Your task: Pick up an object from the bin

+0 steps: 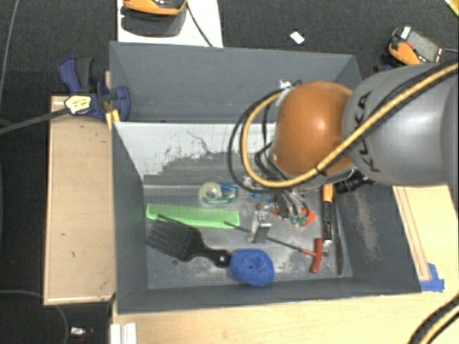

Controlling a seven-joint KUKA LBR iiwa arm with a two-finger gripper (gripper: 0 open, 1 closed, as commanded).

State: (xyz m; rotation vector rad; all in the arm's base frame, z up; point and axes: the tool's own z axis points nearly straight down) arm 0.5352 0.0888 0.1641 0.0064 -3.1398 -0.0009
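Operator: Contents of the grey metal bin (215,84), starting at the left?

Observer: A flat bright-green plastic comb (192,216) is lying across the left half of the floor, running left to right. Just in front of it, a black plastic hairbrush (176,240) is lying with its bristled head to the left and its handle pointing right.

Operator: And behind the comb?

Observer: A small clear round thing with a teal part (215,193) is sitting just behind the comb's right half. I cannot tell what it is.

Operator: Middle of the bin?

Observer: A round blue fuzzy scrubber ball (252,266) is resting near the front wall, touching the end of the hairbrush handle. Behind it, the tool (262,224) is hanging low at the comb's right end, under the orange dome cover (312,131) and the looping yellow-and-black cables of the arm.

Operator: Is the tool gripping anything?

Observer: I cannot tell whether it is open or closed, nor whether it is touching the comb.

Operator: Right side?

Observer: A slim orange-and-black pen (327,210) is lying front to back just right of the tool, with a thin dark rod (338,246) lying beside it. A red-handled metal implement (316,255) is lying in front of the pen. The grey arm is reaching in over them from the right.
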